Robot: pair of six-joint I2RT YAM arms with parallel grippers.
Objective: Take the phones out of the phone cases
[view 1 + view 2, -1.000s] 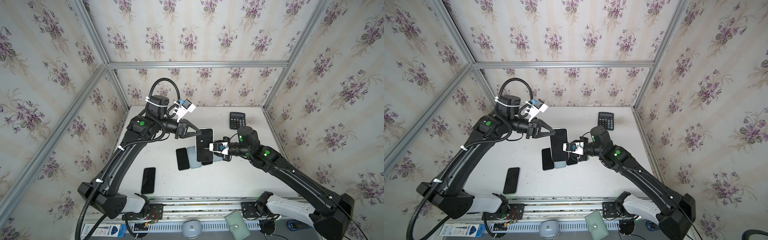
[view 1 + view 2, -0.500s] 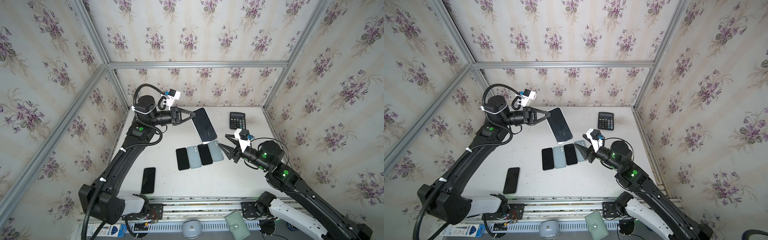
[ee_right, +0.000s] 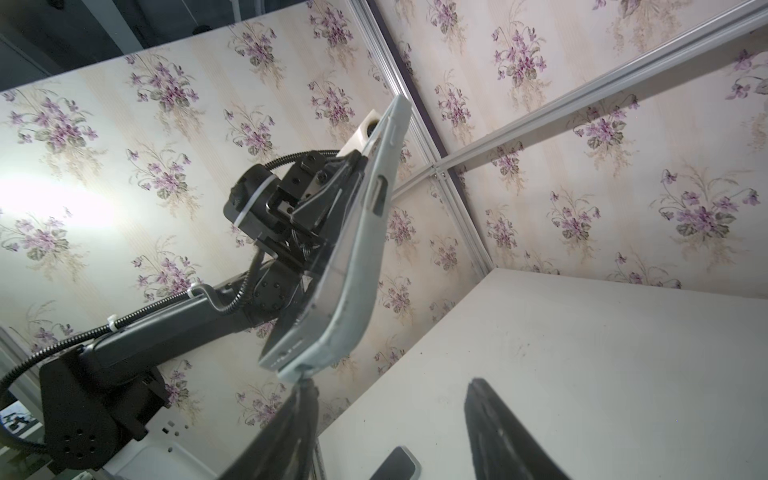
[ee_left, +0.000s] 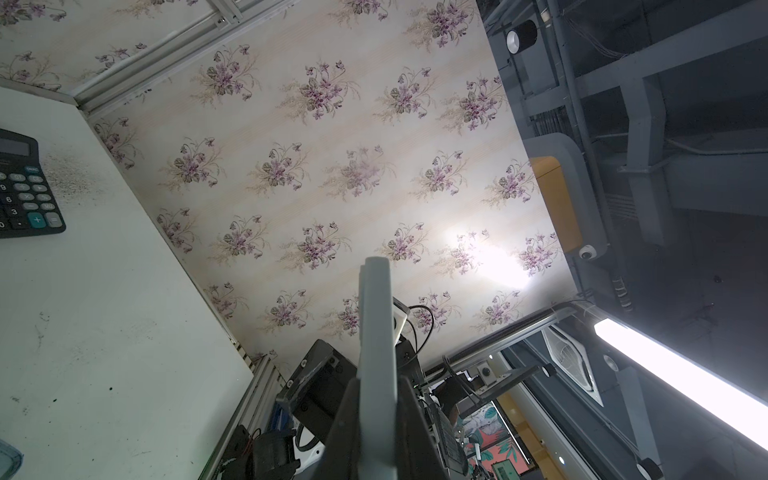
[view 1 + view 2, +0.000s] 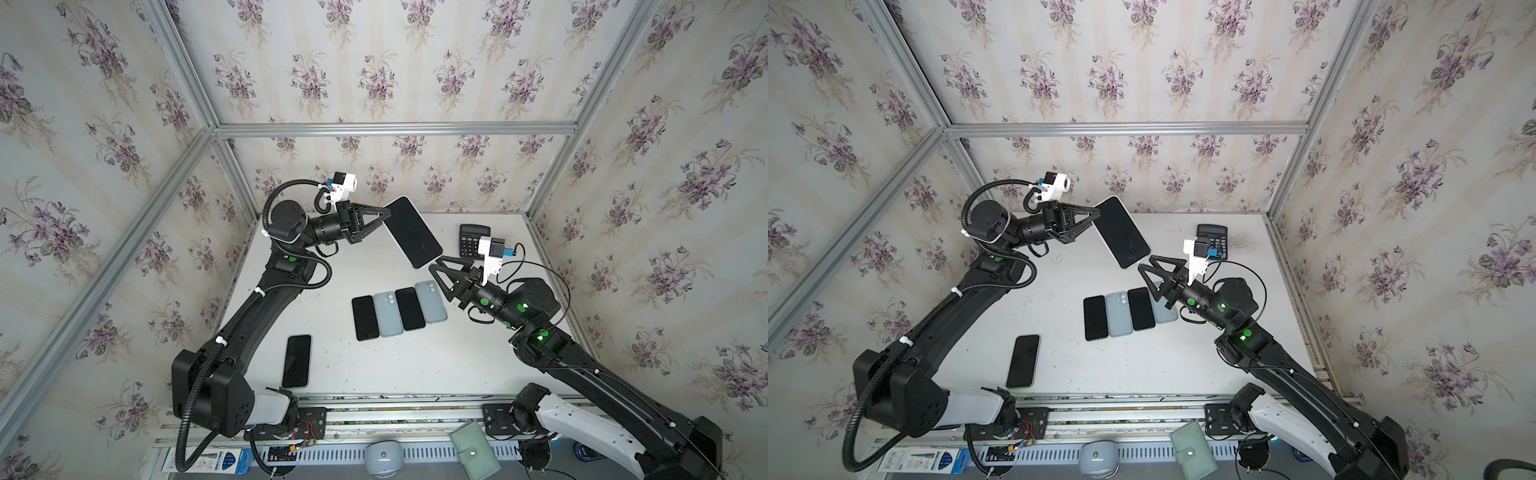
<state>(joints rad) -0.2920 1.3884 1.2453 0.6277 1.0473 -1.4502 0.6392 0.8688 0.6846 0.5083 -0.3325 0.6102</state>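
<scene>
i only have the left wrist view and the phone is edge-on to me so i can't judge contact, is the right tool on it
Observer: Not gripping. The right tool is open, with one finger touching the case at its lower corner and the other finger clear.
Operator: is the case loose anywhere
Observer: In the right wrist view that lower end, opposite the left tool, bows away from the phone.
Operator: what's on the table nearby
Observer: In both top views four handsets lie in a row on the table beside the right tool.
</scene>
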